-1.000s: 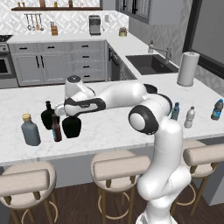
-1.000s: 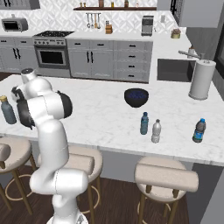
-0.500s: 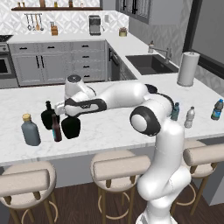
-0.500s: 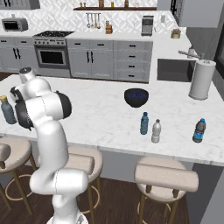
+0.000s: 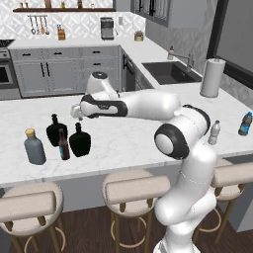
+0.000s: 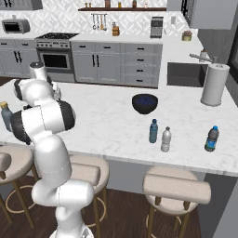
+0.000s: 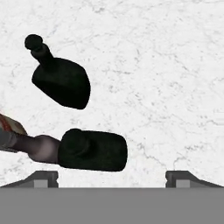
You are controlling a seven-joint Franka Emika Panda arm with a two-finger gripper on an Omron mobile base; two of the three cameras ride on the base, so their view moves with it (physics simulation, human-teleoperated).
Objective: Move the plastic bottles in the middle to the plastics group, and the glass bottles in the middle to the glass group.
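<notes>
The arm reaches out left over the marble counter [image 5: 123,143], its gripper [image 5: 76,111] hanging above the cluster of dark bottles; from the hand camera the finger tips [image 7: 43,177] sit far apart with nothing between them, so the jaws are wide and empty. Below stand two black flasks, one [image 5: 79,141] nearer the stools and one [image 5: 56,129] behind it; the brown beer bottle [image 5: 63,145] stands just beside them, and the grey cork-capped bottle [image 5: 34,147] is further left. Over on the right, the light-blue bottle [image 6: 153,131] and the clear bottle [image 6: 166,139] stand close together; the darker blue bottle [image 6: 211,139] is near the counter's end.
</notes>
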